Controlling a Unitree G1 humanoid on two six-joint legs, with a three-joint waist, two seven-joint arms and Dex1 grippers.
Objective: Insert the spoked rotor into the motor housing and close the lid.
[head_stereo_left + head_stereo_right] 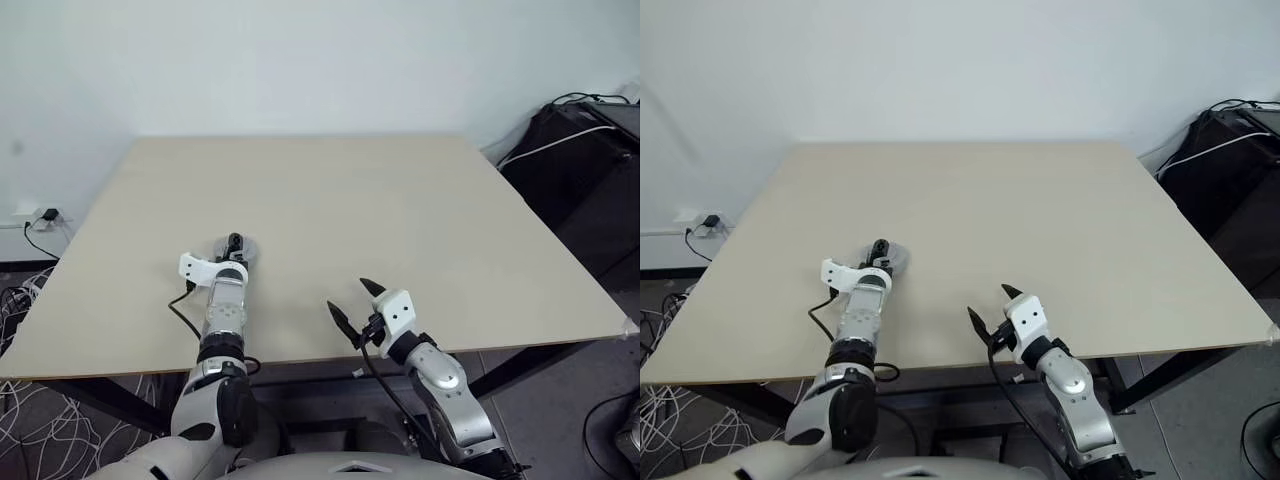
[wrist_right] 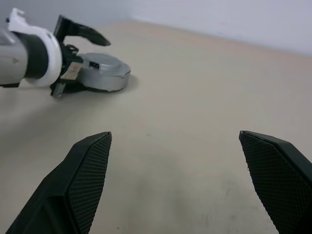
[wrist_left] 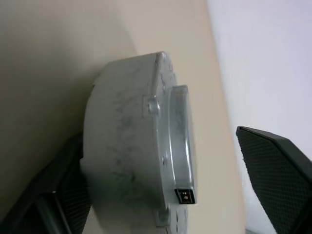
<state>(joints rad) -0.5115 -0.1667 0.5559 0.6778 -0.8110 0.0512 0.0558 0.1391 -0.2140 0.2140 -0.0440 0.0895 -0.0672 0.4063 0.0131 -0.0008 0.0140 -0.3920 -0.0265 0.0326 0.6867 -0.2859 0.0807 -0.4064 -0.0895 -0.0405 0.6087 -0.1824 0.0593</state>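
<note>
Pale wall behind, beige table (image 1: 420, 220) in front, cables and dark equipment off at three o'clock. On the table at about nine o'clock from centre: the motor housing (image 2: 105, 73), a squat silver round case, lying flat with its lid down and its top closed over. No view into it, so impossible to tell what sits inside; no spoked rotor lying loose anywhere on the table. Judged from that: rotor likely in, lid likely shut, little or nothing left beyond backing off.

Left gripper (image 2: 73, 58) right at the housing, fingers spread wide, one above the case and one low beside it, clamping nothing. Right gripper (image 1: 358, 303) at the near edge around six o'clock, well apart from the housing, fingers spread, empty.
</note>
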